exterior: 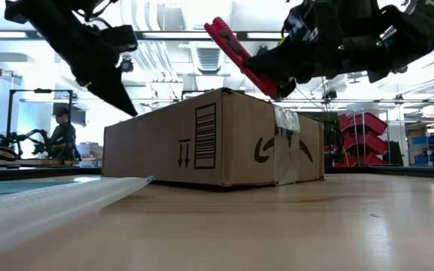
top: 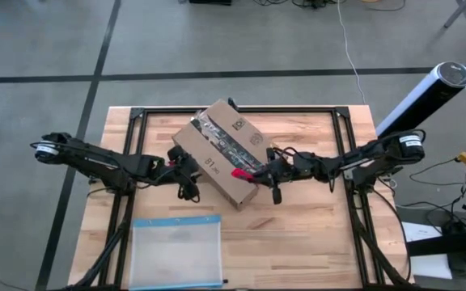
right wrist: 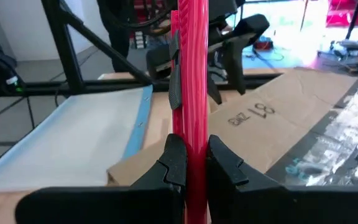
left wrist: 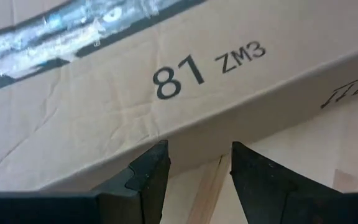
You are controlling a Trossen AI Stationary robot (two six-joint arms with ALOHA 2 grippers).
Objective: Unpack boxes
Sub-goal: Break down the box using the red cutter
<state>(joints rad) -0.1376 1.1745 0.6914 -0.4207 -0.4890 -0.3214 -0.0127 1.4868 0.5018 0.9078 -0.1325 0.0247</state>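
A closed brown corrugated cardboard shipping box [top: 226, 150] sits at an angle near the middle of the light wooden table [top: 314, 234], its top seam sealed with a strip of shiny clear tape [top: 221, 139] and its panels printed in black with "81 ZM3", a barcode and arrow marks. The right gripper [top: 253, 172] hangs over the box's near corner, its jaws clamped on a slim red cutting tool [top: 242, 173] angled down towards the cardboard. The left gripper [top: 183, 170] waits just beside the box's opposite edge, jaws parted and empty. A clear plastic pouch with a blue edge [top: 175, 251] lies flat by the table's front edge.
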